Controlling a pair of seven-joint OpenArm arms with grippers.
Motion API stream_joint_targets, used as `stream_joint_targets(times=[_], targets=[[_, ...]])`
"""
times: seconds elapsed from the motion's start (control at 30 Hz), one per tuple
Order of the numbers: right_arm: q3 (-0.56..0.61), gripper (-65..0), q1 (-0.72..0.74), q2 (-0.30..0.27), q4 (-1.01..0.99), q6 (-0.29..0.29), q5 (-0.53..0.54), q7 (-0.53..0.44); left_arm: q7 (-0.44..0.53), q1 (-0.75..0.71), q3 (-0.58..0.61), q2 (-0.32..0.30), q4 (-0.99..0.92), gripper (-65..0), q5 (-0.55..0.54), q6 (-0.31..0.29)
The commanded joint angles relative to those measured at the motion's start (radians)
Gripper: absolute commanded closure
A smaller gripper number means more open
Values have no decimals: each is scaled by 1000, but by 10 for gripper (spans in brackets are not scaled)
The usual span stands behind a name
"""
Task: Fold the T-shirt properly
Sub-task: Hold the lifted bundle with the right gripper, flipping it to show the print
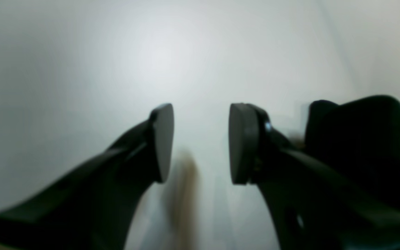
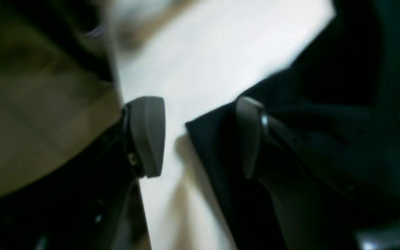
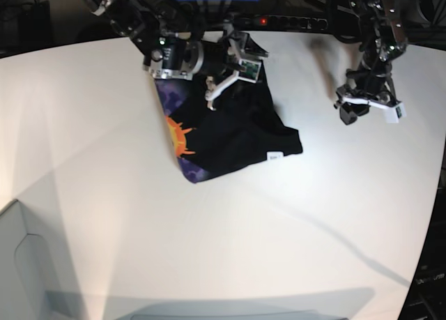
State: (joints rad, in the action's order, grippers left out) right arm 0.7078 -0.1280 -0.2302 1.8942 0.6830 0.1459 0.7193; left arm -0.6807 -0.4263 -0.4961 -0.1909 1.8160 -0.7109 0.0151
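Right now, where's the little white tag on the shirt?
In the base view, the tag sits on the black shirt's near edge, right of the orange print.

In the base view, the robot's left arm [image 3: 380, 44] enters between one and two o'clock, its left gripper [image 1: 201, 143] pointing down toward six, fingers parted. The right arm [image 3: 141, 26] enters at eleven o'clock and slants toward four, its right gripper [image 2: 199, 138] near twelve, fingers spread apart.
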Motion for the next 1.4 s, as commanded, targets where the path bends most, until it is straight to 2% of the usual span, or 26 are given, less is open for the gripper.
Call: stream_joint_targets(times=[0.0, 0.1, 0.27, 0.43, 0.67, 0.93, 1.37], targets=[[9, -334, 11, -7, 37, 15, 17, -27, 17, 1, -6, -11, 20, -256, -8, -11], [-6, -334, 11, -31, 74, 15, 17, -27, 17, 1, -6, -12, 26, -256, -8, -11], [-96, -334, 11, -30, 112, 15, 21, -27, 17, -18, -6, -11, 64, -256, -8, -11], [-198, -336, 12, 41, 113, 15, 21, -27, 17, -35, -3, -11, 109, -256, -8, -13], [-202, -337, 97, 140, 37, 15, 19, -25, 17, -55, -8, -17, 107, -256, -8, -13], [-201, -337, 124, 151, -121, 15, 21, -27, 17, -65, -8, -19, 109, -256, -8, -13], [128, -337, 80, 73, -118, 15, 19, -25, 17, -61, -8, -20, 110, -256, -8, -13]])
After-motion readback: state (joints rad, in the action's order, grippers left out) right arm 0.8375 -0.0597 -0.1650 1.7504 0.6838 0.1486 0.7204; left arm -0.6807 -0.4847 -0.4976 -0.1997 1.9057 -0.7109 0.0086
